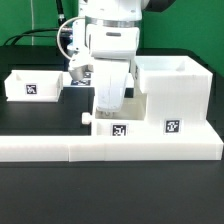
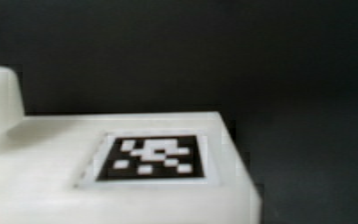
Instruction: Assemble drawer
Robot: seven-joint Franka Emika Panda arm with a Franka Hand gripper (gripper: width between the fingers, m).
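Note:
The tall white housing (image 1: 172, 92) stands at the exterior view's right with a tag low on its front. One small tray (image 1: 34, 86) with a tag sits at the left. A second tray (image 1: 112, 124), with a white knob (image 1: 84, 117) pointing left and a tag on its side, lies in the middle against the housing. My gripper (image 1: 105, 110) is down on this tray, and its fingertips are hidden by the hand. The wrist view shows a white tray face (image 2: 87, 190) with its tag (image 2: 155, 157) very close. No fingers show clearly there.
The long low white L-shaped bar (image 1: 60, 150) runs along the front, right before the middle tray and the housing. The black table (image 1: 110, 195) lies in front of it. Cables hang behind the arm (image 1: 66, 40).

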